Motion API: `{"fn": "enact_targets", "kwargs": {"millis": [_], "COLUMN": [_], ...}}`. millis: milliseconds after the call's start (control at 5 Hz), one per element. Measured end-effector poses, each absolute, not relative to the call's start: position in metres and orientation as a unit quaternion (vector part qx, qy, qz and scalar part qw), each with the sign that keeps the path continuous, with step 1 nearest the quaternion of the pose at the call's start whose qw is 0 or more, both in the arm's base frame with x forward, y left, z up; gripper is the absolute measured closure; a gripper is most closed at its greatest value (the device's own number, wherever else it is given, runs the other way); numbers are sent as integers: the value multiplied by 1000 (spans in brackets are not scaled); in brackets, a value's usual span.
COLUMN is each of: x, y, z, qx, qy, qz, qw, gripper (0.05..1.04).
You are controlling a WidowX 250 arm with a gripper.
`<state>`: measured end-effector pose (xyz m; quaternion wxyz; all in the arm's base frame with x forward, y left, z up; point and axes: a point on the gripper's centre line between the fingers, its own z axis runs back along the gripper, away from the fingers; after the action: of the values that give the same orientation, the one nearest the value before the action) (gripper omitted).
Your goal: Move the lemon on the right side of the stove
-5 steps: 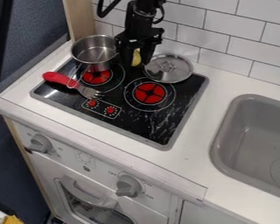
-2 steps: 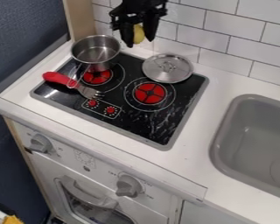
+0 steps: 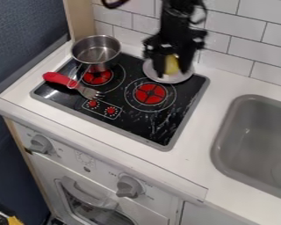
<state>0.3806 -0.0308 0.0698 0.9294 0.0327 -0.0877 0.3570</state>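
One lemon (image 3: 172, 64), in gripper (image 3: 173, 72); lid (image 3: 173, 80) behind

Can make out only part of the lemon (image 3: 172, 65), partly hidden by the blurred pincer (image 3: 172, 72), and not the middle of the lid (image 3: 177, 79) (same culprit). Lose the arm (image 3: 180, 18) past the top edge, the sink (image 3: 224, 127) past the right.

Pot (image 3: 96, 49) and fork (image 3: 76, 85), side by side!
Open top on that pot, red handle on the fork, round lid (image 3: 177, 79) over to the right, grey sink (image 3: 217, 147) well apart, white tiles (image 3: 248, 46) behind.
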Motion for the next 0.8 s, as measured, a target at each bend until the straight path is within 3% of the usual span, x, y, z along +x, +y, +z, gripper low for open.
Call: {"fn": "enact_targets", "kwargs": {"millis": [600, 800], "x": [306, 304], "y": [-55, -66], "z": [38, 33], "qx": [65, 59], "qy": [-66, -73], "qz": [284, 254], "qw": [954, 963], "gripper": [456, 456]}}
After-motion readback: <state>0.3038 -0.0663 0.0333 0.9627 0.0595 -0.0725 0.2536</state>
